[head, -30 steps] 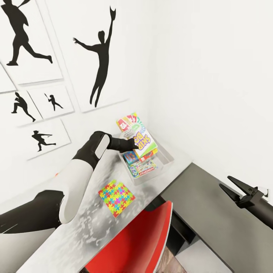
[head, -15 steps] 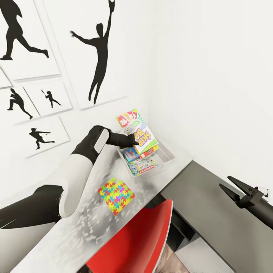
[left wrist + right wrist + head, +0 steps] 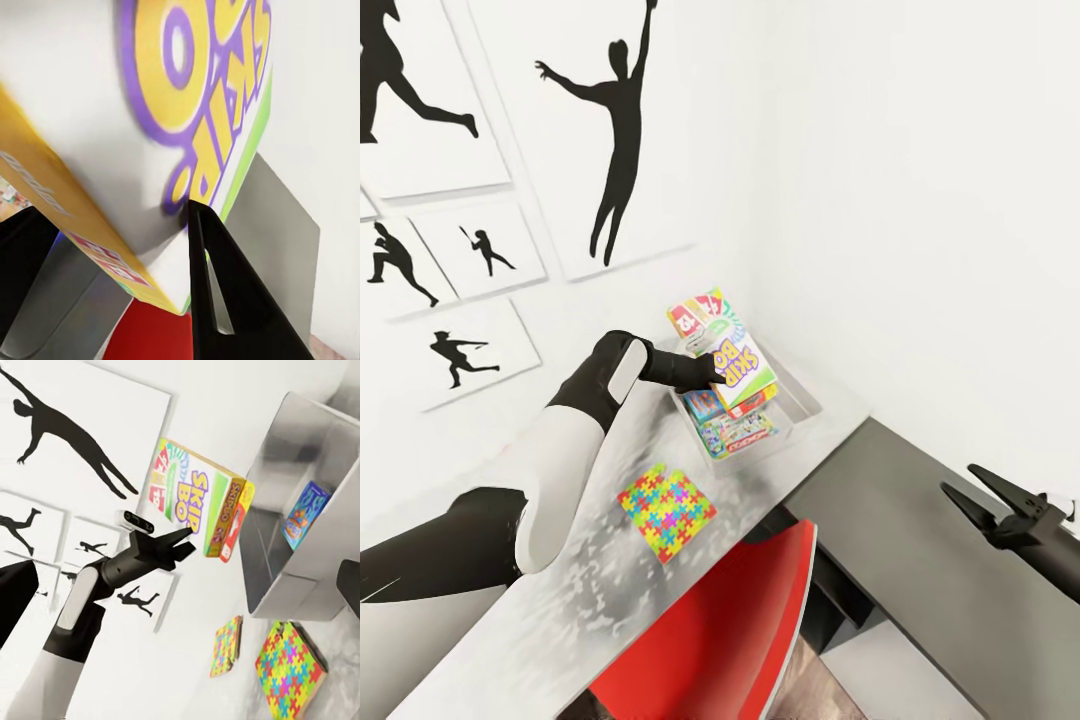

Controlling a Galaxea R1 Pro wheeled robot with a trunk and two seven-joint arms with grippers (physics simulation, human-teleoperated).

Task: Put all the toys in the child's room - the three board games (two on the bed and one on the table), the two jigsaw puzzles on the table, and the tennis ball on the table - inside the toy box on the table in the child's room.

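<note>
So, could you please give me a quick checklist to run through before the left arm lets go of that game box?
1. Left gripper shut on the game box: ok.
2. Game box above the toy box: ok.
3. Room in the toy box: cannot tell; board games already lie inside.
4. Game box level for release: not ok, it is tilted.
5. Right gripper away from the toy box: ok, jaws open.
6. Jigsaw puzzle on the table, not in the toy box: not ok.
</note>
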